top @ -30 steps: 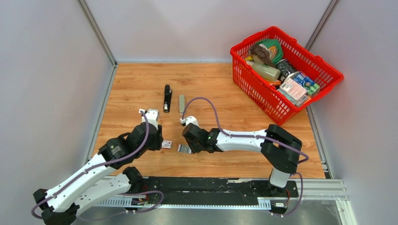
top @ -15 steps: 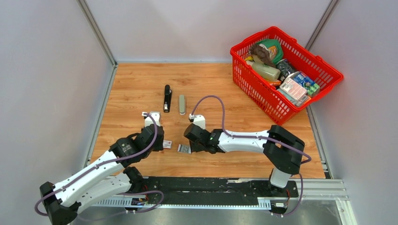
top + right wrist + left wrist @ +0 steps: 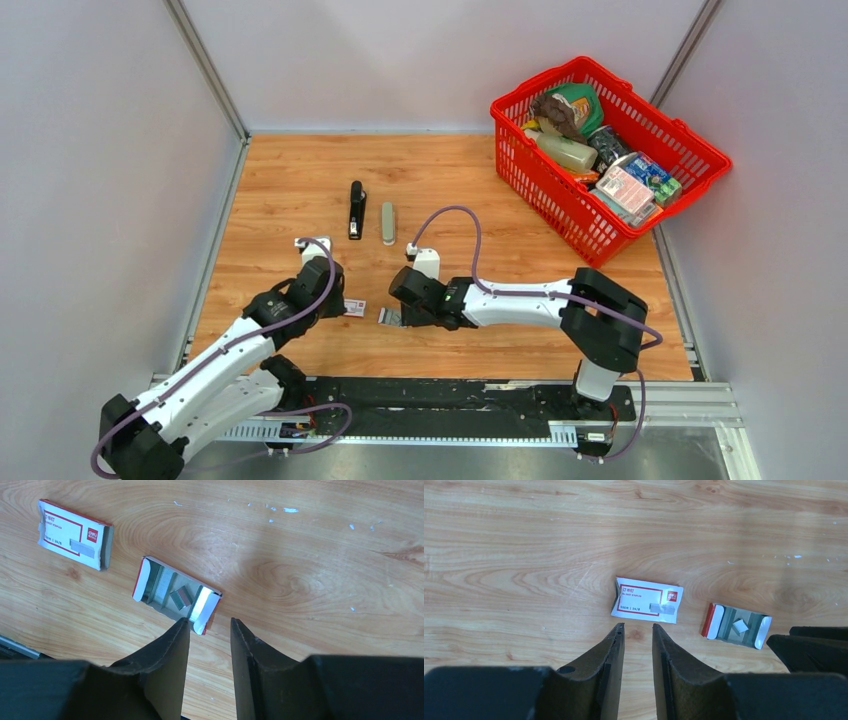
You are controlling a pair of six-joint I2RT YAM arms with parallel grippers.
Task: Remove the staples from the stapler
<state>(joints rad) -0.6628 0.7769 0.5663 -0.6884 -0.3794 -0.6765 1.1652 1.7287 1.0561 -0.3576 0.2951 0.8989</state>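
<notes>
The black stapler (image 3: 356,208) lies at the table's middle back, seen only in the top view, far from both grippers. A short silvery strip of staples (image 3: 181,597) lies in a small open red-and-white tray (image 3: 175,595), which also shows in the left wrist view (image 3: 736,626). My right gripper (image 3: 209,625) is slightly open and empty, its tips just short of the tray's near corner. My left gripper (image 3: 637,630) is slightly open and empty, just short of the white-and-red box sleeve (image 3: 646,600).
A pale grey oblong bar (image 3: 388,222) lies right of the stapler. A red basket (image 3: 520,150) of groceries stands at the back right. Tiny pale specks (image 3: 285,510) dot the wood beyond the tray. The two grippers are close together.
The left gripper has come down toward the table and the right wrist has shifted slightly right. The stapler, bar, sleeve and tray have not moved.
</notes>
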